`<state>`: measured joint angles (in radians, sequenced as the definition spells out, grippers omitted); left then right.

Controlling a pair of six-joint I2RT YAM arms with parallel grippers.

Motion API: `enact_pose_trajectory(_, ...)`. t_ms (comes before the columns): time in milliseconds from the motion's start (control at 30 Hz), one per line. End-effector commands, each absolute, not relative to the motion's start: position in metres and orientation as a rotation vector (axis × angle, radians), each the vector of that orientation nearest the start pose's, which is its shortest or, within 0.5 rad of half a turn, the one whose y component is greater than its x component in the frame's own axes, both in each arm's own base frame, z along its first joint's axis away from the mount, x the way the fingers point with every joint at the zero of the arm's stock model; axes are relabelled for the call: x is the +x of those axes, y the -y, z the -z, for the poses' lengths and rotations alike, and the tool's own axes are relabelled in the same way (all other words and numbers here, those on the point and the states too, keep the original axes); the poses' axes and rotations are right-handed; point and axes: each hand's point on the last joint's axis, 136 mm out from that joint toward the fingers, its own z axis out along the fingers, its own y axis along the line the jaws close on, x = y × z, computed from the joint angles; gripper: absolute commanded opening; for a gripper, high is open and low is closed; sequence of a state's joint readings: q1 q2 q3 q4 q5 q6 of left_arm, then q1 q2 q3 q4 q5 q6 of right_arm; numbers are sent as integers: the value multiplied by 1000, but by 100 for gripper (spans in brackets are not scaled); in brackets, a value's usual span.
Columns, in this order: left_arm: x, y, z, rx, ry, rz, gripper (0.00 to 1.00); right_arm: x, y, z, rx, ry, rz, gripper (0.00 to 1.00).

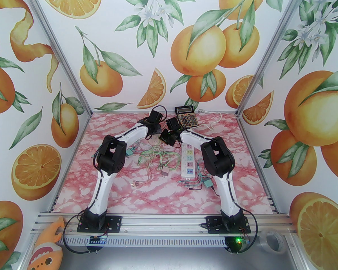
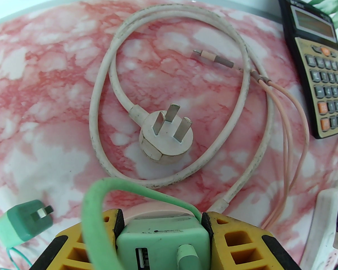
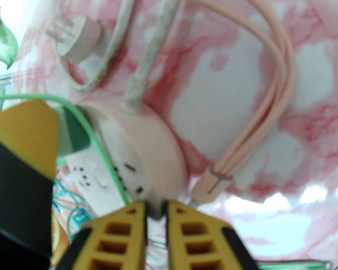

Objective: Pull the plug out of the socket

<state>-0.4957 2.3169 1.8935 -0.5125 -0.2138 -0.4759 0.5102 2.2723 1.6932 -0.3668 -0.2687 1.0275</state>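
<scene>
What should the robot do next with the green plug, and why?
Probably the left hand should pull straight away from the round pink socket. Its yellow fingers squeeze the mint-green square charger plug, which sits plugged into that socket, and the right hand seems to pinch the socket's edge to hold it steady.

Right wrist view is soft throughout. We read the pink socket point(image 3: 157, 139) as a blur, its face markings illegible, its near rim lost between the right pincer point(image 3: 156, 206) fingers.

Left wrist view: green plug point(image 2: 160, 238) cut by the bottom edge; calculator point(image 2: 318, 74) and white power strip point(image 2: 329, 221) cut by the right edge.

From above, the wrists cover most of the socket.
</scene>
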Motion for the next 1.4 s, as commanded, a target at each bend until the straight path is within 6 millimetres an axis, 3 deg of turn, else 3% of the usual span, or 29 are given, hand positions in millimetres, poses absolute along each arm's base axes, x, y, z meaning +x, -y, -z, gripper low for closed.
enact_pose_trajectory(0,515,265,-53,-33,-2572,203,26,412,-302,57,650,-2965,-614,16)
enact_pose_trajectory(200,509,285,-58,164,-2547,-12,25,412,-303,57,644,-2969,-612,16)
enact_pose_trajectory(367,505,293,-59,211,-2536,-58,25,412,-302,57,642,-2970,-612,16)
enact_pose_trajectory(467,506,289,-55,165,-2562,-13,24,412,-302,57,643,-2969,-613,16)
enact_pose_trajectory(733,522,250,-66,-150,-2584,275,24,410,-301,57,647,-2963,-612,16)
enact_pose_trajectory(833,522,251,-70,-148,-2581,309,24,410,-301,57,645,-2964,-611,16)
enact_pose_trajectory(933,520,259,-71,-95,-2585,290,23,410,-301,57,642,-2966,-612,16)
enact_pose_trajectory(1167,509,284,-68,158,-2563,-5,22,410,-302,57,631,-2976,-604,16)
enact_pose_trajectory(1367,503,295,-60,238,-2575,-64,22,407,-300,60,626,-2992,-586,16)
